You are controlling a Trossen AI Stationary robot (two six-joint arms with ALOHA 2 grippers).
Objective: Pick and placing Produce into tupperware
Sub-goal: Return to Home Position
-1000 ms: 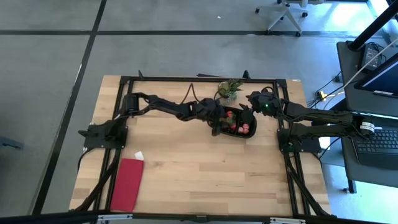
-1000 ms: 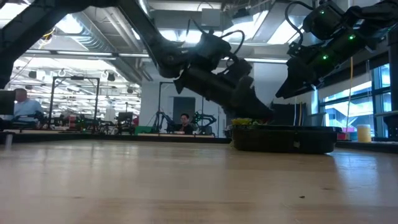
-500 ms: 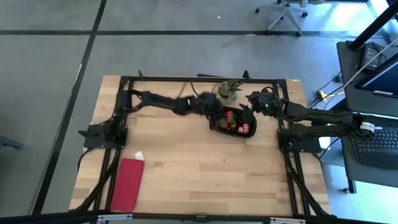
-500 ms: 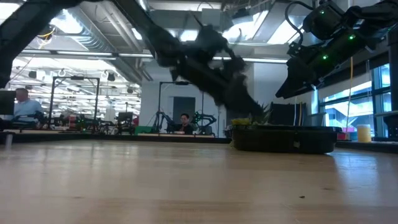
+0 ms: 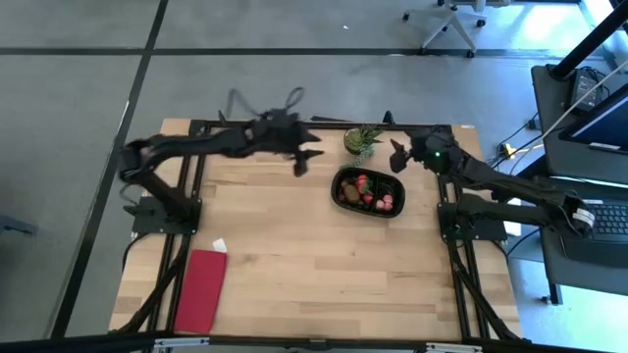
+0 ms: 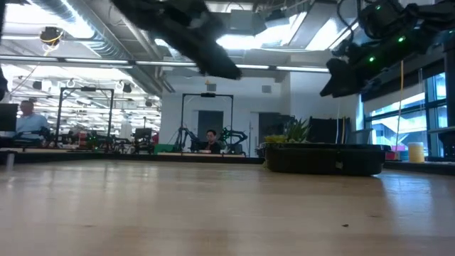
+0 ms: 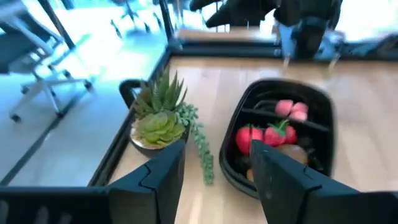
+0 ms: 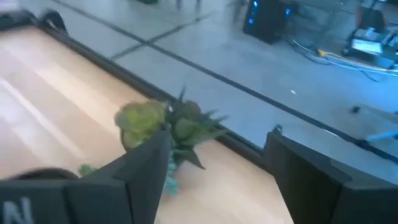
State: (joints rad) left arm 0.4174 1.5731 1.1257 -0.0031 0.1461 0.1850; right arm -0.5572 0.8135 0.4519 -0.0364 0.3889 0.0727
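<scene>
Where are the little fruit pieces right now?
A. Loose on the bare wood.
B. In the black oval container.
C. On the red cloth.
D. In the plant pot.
B: the produce lies inside the tupperware; the left end effector and right end effector are open, apart from it.

Worktop (image 5: 294,255) of pale, matt wooden planks; tupperware (image 6: 323,160) of smooth black plastic; flat red cloth (image 5: 201,291) at seven o'clock; dark metal frame (image 5: 324,125).
</scene>
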